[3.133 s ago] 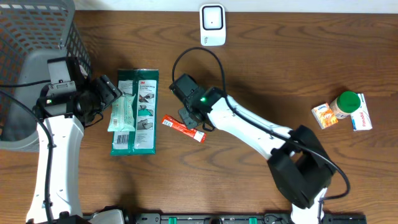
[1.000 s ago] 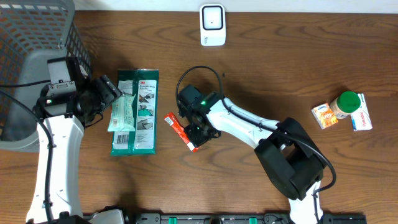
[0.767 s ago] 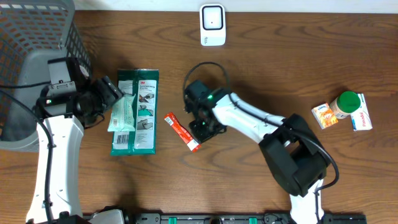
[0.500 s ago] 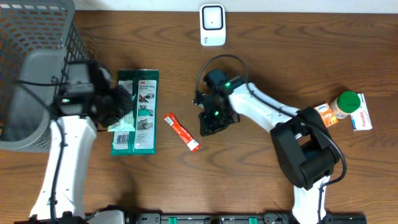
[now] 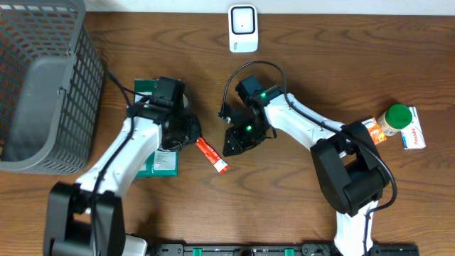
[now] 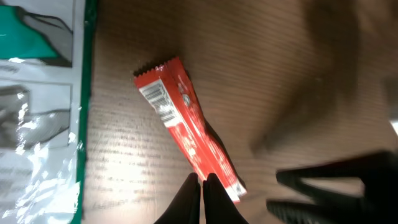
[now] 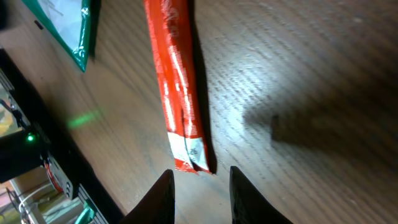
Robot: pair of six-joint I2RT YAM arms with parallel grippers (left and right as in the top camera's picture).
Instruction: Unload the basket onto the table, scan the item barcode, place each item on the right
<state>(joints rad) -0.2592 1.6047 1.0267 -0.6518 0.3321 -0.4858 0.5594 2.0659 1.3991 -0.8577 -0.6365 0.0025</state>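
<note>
Packet, red and slim, lies flat on the table between the two arms, slanted, just beside the green pack. The left gripper is closed, its fingers pressed together with the tips hovering above the packet's lower end; they neither nip the wrapper nor touch it. The right gripper stands parted with nothing between its fingers, hanging just off the packet's end. The left wrist view shows the barcode facing up near the packet's far end, clear of the fingers. The white scanner sits well apart at the table's far edge. The step in hand looks like the pickup, with no scan done yet. Next, one gripper needs a firm pinch away from the barcode, then a lift and carry to the scanner with the code turned toward it.
</note>
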